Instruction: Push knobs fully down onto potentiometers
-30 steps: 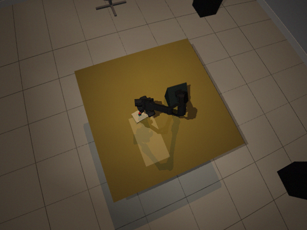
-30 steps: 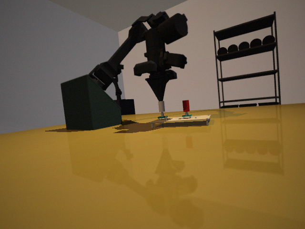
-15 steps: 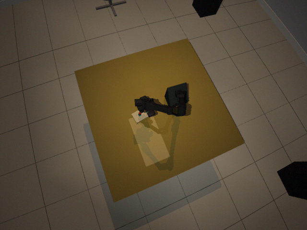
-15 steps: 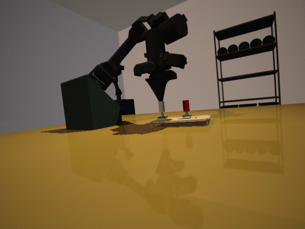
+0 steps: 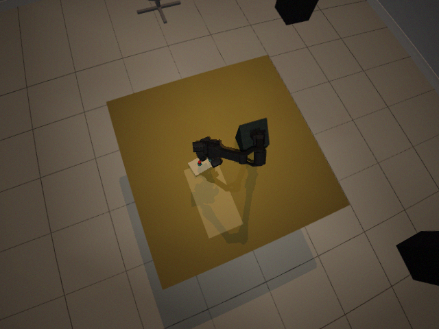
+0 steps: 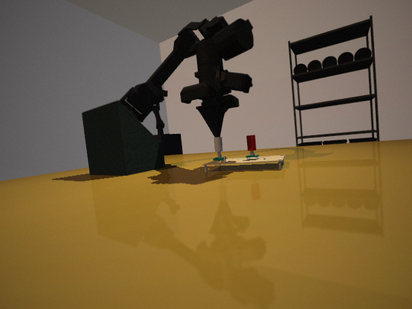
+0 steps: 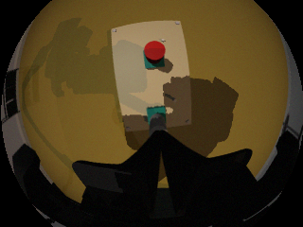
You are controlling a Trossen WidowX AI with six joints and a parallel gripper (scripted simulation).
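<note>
A pale circuit board point(image 6: 268, 160) point(image 7: 134, 66) point(image 5: 194, 166) stands on short legs on the yellow table point(image 6: 199, 232) point(image 5: 159, 116). A red knob point(image 6: 250, 142) point(image 7: 154, 49) point(image 5: 199, 162) stands high on its shaft above a teal potentiometer point(image 6: 252, 156). A grey knob point(image 6: 217, 143) also stands raised above its teal potentiometer point(image 6: 219, 158) point(image 7: 157, 112). My gripper point(image 6: 216, 134) point(image 7: 159, 134) is shut, points straight down, and its tip rests on top of the grey knob. In the wrist view the fingers hide most of that knob.
The arm's dark green base box point(image 6: 116, 140) point(image 5: 252, 132) stands on the table left of the board. A black shelf rack point(image 6: 332, 83) stands against the far wall. Dark blocks point(image 5: 295, 10) point(image 5: 422, 256) sit on the floor off the table.
</note>
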